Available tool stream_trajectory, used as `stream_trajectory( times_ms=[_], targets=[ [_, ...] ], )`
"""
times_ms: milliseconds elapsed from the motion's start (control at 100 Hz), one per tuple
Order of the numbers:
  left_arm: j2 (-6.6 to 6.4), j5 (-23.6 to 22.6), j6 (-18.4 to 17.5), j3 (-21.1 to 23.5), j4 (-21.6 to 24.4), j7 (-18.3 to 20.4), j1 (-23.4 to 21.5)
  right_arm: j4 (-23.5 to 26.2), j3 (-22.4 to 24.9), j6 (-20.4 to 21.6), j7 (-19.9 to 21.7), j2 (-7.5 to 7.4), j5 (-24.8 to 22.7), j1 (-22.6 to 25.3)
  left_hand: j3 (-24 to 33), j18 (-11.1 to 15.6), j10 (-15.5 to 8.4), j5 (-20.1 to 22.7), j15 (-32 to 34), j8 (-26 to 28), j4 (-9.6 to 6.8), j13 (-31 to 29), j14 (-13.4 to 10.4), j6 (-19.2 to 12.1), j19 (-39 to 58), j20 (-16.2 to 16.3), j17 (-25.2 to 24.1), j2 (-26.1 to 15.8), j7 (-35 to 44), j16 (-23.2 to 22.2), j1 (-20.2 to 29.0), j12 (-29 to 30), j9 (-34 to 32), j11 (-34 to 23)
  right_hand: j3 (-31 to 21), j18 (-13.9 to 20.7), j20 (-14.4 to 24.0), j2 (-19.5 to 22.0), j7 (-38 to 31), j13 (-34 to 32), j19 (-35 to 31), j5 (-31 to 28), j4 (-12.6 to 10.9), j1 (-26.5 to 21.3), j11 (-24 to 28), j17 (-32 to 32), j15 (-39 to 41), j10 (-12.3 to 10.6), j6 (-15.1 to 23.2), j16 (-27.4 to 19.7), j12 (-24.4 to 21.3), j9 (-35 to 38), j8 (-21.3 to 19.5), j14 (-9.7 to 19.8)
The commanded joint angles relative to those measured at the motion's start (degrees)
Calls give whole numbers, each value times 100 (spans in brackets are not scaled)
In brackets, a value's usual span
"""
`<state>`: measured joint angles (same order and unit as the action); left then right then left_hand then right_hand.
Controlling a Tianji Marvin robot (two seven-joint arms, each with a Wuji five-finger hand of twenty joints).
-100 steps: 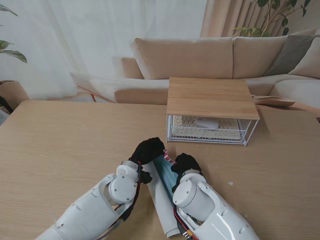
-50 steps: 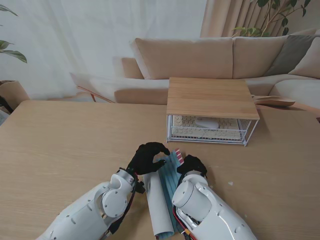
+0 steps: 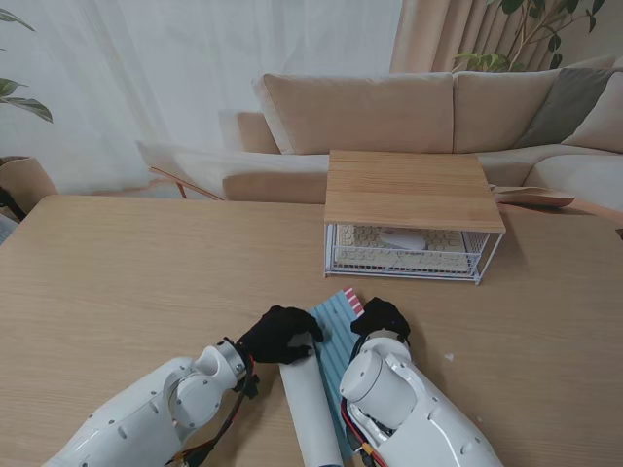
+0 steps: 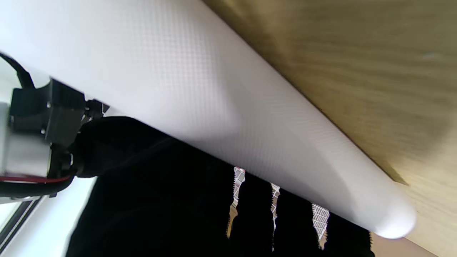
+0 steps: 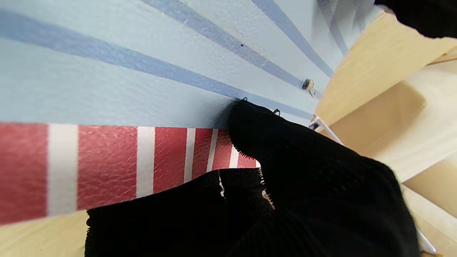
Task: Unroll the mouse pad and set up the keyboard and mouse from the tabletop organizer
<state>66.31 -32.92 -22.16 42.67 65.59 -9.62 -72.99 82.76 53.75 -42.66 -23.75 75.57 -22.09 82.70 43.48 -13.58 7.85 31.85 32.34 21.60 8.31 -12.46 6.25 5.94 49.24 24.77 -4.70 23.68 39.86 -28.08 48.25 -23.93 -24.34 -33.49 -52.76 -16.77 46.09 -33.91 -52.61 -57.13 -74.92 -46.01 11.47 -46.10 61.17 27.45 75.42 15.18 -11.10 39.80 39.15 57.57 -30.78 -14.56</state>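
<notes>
Fingers [image 3: 302, 331] of the left hand [image 3: 279, 335] are draped over the rolled part of the mouse pad [image 3: 310, 399], while the right hand [image 3: 382, 318] pinches the edge of the unrolled striped bit.

Left fingertips curl onto the white roll's far end, so that hand's resting on it, not really clamped round it. Just right of them the blue sheet with the red-and-white edge lies flat on the table [image 3: 117, 282], right fingers [image 5: 264, 132] and thumb gripping its edge. Well beyond both sets of fingertips sits the wire organizer [image 3: 409, 219] with its wooden top, keyboard [image 3: 399, 247] and mouse [image 3: 402, 239] inside.

both robot hands [image 3: 280, 336] [image 3: 382, 318] turned palm-inward, fingers curled
</notes>
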Motion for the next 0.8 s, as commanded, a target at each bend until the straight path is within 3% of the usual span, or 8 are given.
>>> stream_trajectory(
  times_ms=[0,170,330,440,570,700,790],
  targets=[
    [-129,-171,-92,50,-50,200,29,122,73,-1,109,-57,-64,65,33,218,-299,41,53,-49,210,-52,44,-179,290,95,16,1,-99,62,-64,32,107,85,-362,24,193,174,-344,-308,-550,87,-43,-258,275,88,283,509,-17,111,106,-30,-220,10],
    [-292,-571,-291,254,12,411,135,370,236,-62,372,-197,-208,189,94,203,-411,-4,4,-10,209,-44,-76,-297,174,36,21,-9,-89,120,-103,48,133,111,-375,7,197,227,-355,-282,-554,146,-61,-275,304,46,317,541,-54,132,130,-71,-279,3],
    [-399,-817,-434,433,23,590,217,833,311,-361,1293,-524,-388,264,77,246,-482,-8,-32,2,237,-20,-143,-390,73,-16,28,-22,-77,162,33,63,164,136,-296,43,164,303,-341,-216,-489,212,-31,-283,246,14,191,482,-24,98,106,-114,-353,-6],
    [-437,-989,-503,480,8,592,297,945,332,-329,1461,-610,-493,281,71,286,-513,1,-45,3,238,-6,-175,-423,29,-39,38,-20,-71,184,60,71,180,148,-278,40,150,303,-335,-243,-478,202,-20,-276,230,59,147,442,8,82,96,-98,-363,31],
    [-417,-1077,-476,322,-113,490,524,875,387,-86,1339,-584,-482,271,46,378,-544,8,-43,2,245,-10,-205,-475,16,-47,64,-30,-69,205,93,74,193,149,-266,12,92,339,-324,-334,-418,198,14,-256,207,183,59,417,29,37,83,-90,-367,96],
    [-305,-967,-194,25,-273,318,794,652,498,162,701,-367,-200,242,23,415,-549,-18,-45,11,248,39,-221,-471,16,-46,66,-46,-58,229,85,72,239,147,-279,-59,51,435,-334,-393,-385,244,61,-274,210,262,27,473,-60,20,90,-133,-399,78],
    [-212,-852,15,-140,-319,194,929,538,521,226,460,-292,-170,226,9,432,-528,-54,-49,9,243,84,-220,-494,3,-51,63,-65,-65,246,54,80,298,165,-299,-94,15,473,-342,-494,-379,272,65,-237,263,424,39,444,-62,23,111,-151,-429,188]
  ],
)
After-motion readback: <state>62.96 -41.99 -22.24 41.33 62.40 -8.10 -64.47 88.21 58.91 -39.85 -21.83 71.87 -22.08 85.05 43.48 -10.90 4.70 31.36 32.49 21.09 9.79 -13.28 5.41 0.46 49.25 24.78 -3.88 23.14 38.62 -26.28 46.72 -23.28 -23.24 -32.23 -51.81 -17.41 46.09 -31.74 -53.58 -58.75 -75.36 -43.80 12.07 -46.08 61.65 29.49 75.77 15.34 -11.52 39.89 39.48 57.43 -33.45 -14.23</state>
